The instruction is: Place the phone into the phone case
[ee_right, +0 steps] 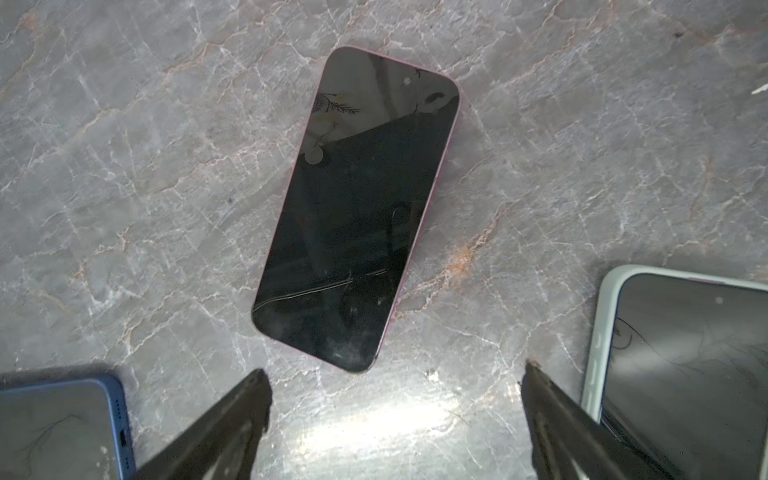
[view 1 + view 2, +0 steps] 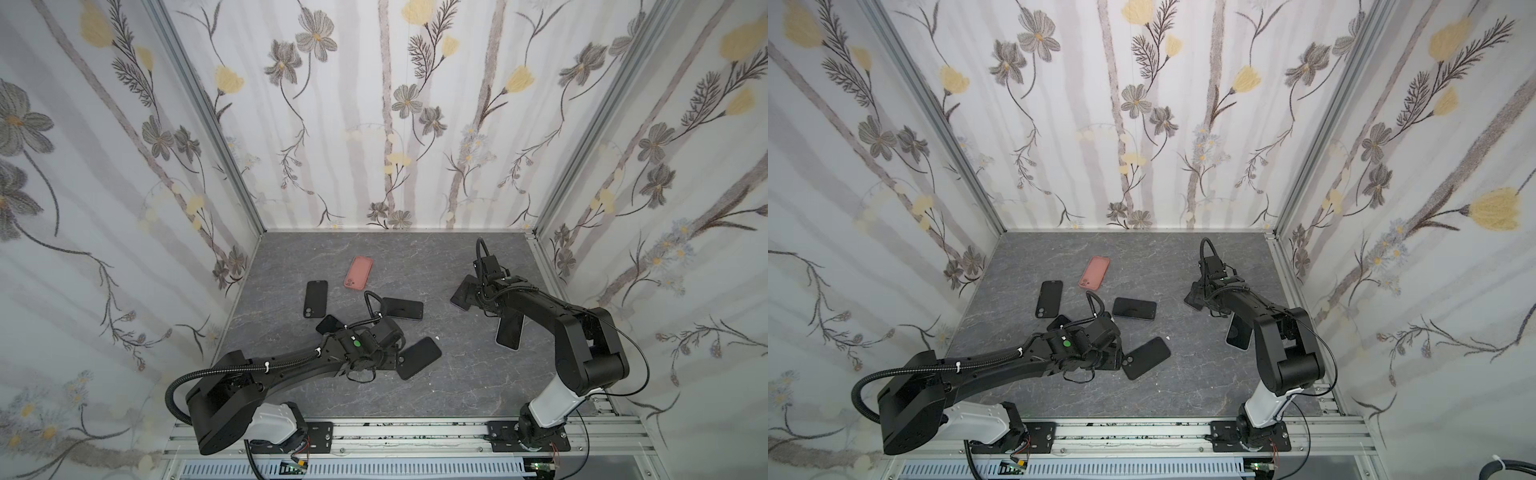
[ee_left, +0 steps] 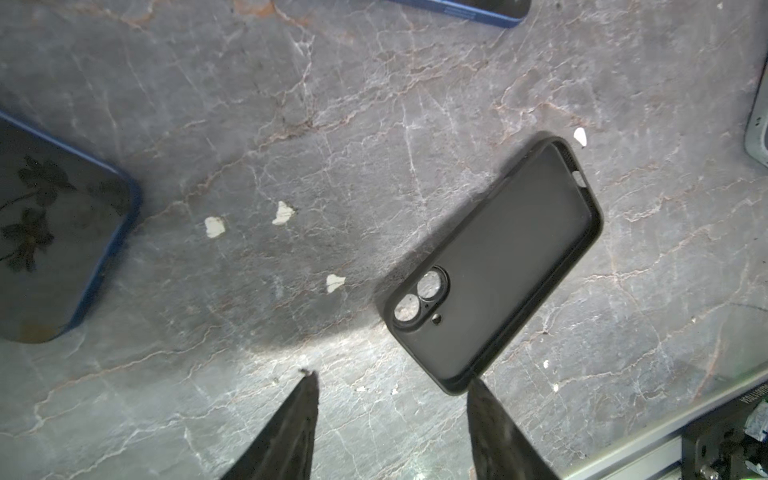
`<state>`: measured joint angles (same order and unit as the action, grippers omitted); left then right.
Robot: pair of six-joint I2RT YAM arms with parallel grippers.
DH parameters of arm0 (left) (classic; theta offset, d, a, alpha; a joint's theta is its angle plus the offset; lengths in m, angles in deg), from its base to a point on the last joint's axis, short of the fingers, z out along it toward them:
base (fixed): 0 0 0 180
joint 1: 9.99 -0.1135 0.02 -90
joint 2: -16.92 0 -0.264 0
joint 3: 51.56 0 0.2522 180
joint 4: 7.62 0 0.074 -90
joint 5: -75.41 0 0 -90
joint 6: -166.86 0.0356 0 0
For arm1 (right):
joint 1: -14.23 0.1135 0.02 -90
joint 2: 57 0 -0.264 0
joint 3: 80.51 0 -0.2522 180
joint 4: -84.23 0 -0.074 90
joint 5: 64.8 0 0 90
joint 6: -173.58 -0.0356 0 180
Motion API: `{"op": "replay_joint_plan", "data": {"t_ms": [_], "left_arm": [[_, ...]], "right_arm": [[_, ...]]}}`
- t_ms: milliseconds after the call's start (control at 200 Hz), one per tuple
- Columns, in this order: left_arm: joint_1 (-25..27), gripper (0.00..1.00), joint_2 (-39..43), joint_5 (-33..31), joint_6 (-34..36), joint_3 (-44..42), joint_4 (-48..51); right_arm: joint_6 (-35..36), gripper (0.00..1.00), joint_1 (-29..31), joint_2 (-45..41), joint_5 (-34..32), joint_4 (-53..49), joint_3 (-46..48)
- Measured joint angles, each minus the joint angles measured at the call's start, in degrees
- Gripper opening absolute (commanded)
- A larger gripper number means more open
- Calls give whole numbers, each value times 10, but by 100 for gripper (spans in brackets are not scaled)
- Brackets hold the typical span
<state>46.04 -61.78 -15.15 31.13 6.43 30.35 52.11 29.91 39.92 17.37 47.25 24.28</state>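
Note:
An empty black phone case lies open side up on the grey table, with its camera cut-outs showing. My left gripper hovers half open, closing, just short of it, and one fingertip is at the case's near corner. In both top views this case lies just right of the left wrist. A phone with a pink edge lies screen up, just ahead of my open right gripper, with nothing between the fingers. In a top view that phone shows beside the right wrist.
A pink case and another black case lie further back. A blue-cased phone is mid-table, and a second one lies close to the left gripper. A pale green cased phone lies beside the right gripper, under that arm.

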Motion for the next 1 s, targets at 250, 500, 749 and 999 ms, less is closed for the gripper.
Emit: {"op": "replay_joint_plan", "data": {"t_ms": [250,500,749,999], "left_arm": [[-4,32,-60,23,-10,-1,-6],[-17,25,-112,39,7,30,-13],[-39,17,-144,45,20,44,-34],[-62,12,-176,44,40,76,-39]], "right_arm": [[-15,93,2,25,0,9,-17],[-15,93,2,27,0,11,-17],[-14,92,2,24,-4,7,-10],[-10,92,1,20,-10,4,-7]]}}
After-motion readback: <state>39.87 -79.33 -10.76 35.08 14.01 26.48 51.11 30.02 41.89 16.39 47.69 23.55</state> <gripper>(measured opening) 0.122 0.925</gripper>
